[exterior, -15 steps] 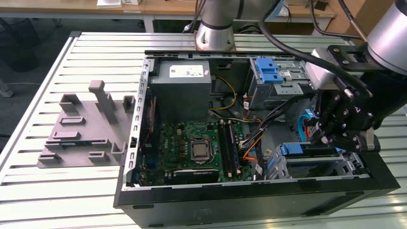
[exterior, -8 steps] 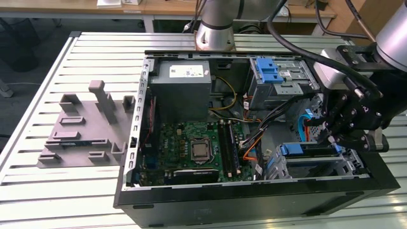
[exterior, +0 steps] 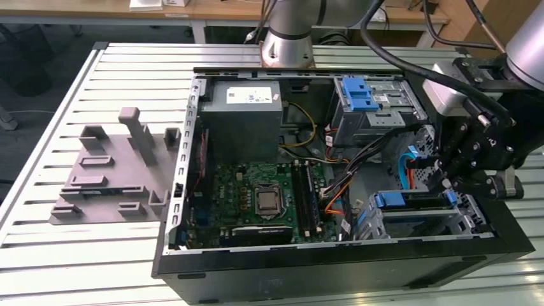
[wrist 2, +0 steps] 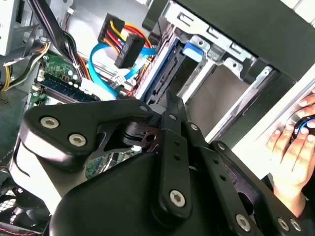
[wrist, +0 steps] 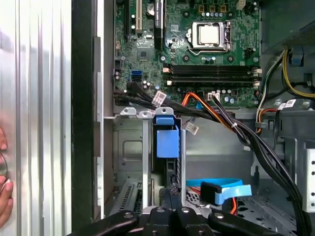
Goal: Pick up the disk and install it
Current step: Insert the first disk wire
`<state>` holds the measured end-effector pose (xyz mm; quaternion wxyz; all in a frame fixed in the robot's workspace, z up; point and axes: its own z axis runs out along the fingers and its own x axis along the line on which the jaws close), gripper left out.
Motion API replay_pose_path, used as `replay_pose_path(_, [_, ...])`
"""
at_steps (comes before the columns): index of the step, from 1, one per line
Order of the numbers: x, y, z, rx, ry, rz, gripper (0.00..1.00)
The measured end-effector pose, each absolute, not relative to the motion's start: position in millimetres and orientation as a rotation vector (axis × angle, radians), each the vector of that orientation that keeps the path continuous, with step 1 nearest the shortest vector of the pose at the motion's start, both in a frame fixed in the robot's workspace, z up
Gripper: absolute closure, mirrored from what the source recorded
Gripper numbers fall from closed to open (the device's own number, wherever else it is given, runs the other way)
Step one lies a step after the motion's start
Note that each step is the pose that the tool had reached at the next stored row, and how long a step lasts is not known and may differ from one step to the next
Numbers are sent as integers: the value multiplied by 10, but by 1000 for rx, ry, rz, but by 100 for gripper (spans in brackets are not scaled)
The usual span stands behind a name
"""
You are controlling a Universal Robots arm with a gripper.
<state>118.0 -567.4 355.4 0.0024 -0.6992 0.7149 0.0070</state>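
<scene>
Disk [wrist: 167,140] sits upright in drive cage [wrist: 129,147] near case's corner; hand [exterior: 444,167] above it, grip state unclear; seating unconfirmed.

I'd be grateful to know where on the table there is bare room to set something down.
Bare slats lie between the grey fixture and the table's far edge, and along its near edge. The open computer case, cables and gripper crowd the exterior view's right.

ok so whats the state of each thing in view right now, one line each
computer case: lying on its side, panel off, inside exposed
disk: seated in the drive cage, blue rail end showing
gripper: down at the drive cage by the disk
blue data cable: loose, plug end free
processor socket: bare, no cooler
hand: holding a small dark object beside the case
</scene>
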Motion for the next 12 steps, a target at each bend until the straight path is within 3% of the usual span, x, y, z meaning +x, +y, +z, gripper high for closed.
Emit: replay_pose_path(12, [1303,-5489,3554,-2193,2243,22,89])
